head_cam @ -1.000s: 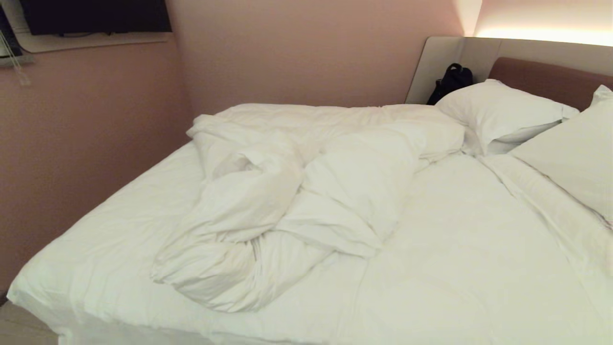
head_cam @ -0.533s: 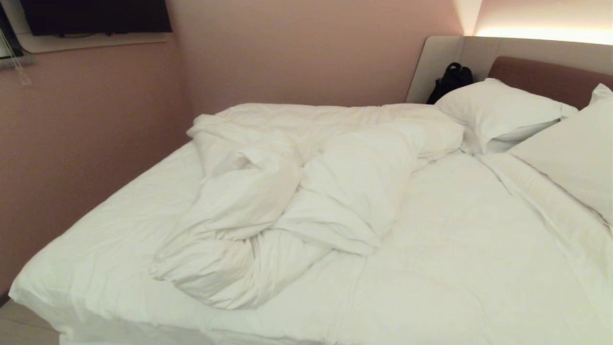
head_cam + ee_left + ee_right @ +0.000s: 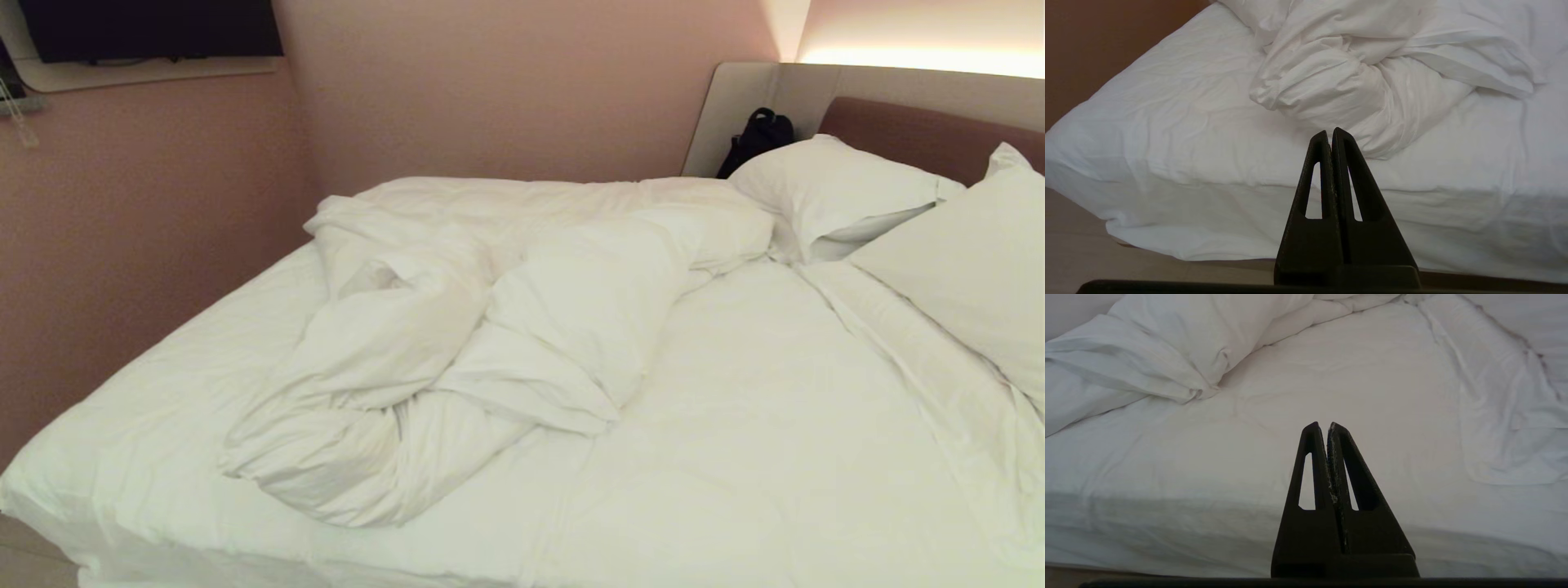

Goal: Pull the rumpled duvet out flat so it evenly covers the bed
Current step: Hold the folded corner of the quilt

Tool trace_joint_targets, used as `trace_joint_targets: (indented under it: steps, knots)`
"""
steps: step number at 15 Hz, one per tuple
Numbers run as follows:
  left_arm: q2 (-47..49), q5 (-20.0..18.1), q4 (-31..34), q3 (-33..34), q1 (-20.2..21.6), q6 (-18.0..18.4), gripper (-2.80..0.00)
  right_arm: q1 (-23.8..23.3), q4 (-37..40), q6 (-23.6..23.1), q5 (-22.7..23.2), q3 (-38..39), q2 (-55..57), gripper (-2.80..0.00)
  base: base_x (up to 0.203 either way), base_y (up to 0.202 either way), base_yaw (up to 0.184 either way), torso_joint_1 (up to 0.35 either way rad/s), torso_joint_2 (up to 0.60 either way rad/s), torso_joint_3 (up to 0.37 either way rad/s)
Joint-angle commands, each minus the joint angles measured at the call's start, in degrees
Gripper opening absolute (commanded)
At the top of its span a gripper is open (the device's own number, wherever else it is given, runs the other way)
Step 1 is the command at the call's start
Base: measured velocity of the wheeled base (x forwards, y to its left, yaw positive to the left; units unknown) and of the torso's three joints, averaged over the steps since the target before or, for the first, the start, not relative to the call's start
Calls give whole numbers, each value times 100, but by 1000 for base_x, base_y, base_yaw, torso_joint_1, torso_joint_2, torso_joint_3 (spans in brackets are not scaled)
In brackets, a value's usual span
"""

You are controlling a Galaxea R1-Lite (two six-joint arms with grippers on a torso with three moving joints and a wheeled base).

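Observation:
The white duvet [image 3: 490,327] lies bunched in a rumpled heap across the left and middle of the bed [image 3: 775,425], leaving the sheet bare near me and on the right. Neither arm shows in the head view. In the left wrist view my left gripper [image 3: 1330,132] is shut and empty, held off the bed's near edge, pointing at the near end of the duvet [image 3: 1355,81]. In the right wrist view my right gripper [image 3: 1323,426] is shut and empty too, facing bare sheet [image 3: 1331,384], with a fold of the duvet [image 3: 1147,355] off to one side.
Two white pillows [image 3: 833,192] [image 3: 971,261] lean at the brown headboard [image 3: 922,135] on the right. A black bag [image 3: 755,139] sits in the far corner. Pink walls close in behind and left of the bed; a dark screen [image 3: 147,28] hangs high on the left wall.
The whole head view has slid a little to the left, so the camera has moved. The duvet and pillows lie as before.

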Motion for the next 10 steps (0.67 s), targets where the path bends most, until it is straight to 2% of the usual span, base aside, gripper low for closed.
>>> trace_joint_targets:
  steps: [1,5,10]
  knots:
    - [0,0,0,1,0,0,-280,0,2,-1,-1,0,-2,-280,0,-197,0,-1,-2,-2]
    - [0,-8,0,1,0,-9,-280,0,3,-1,-1,0,-2,-280,0,-176,0,2,4,3]
    - [0,-17,-6,1,0,-9,-280,0,2,-1,5,0,-2,-280,0,-17,0,0,0,0]
